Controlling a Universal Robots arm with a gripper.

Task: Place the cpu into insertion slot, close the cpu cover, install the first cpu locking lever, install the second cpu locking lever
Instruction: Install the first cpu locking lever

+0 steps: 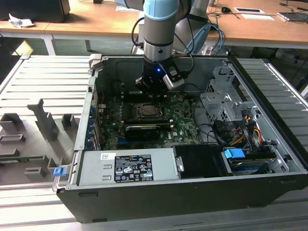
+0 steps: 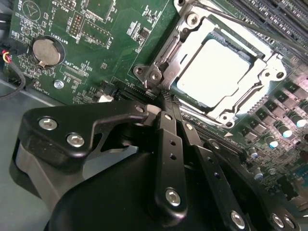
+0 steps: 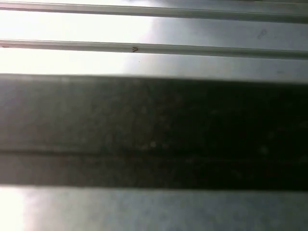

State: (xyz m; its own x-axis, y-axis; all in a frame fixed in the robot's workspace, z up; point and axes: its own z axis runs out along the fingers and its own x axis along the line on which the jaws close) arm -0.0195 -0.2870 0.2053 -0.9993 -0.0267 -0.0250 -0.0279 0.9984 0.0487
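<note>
One arm is reaching down into the open computer case (image 1: 269, 159), and its gripper (image 2: 166, 103) is hanging just beside the slot (image 2: 219, 67). Its fingers (image 2: 168, 130) are pressing together, holding nothing. The cpu (image 2: 214, 72) is lying flat in the slot on the green board (image 2: 96, 57). The cover (image 2: 168, 53) is lying down around the cpu.
</note>
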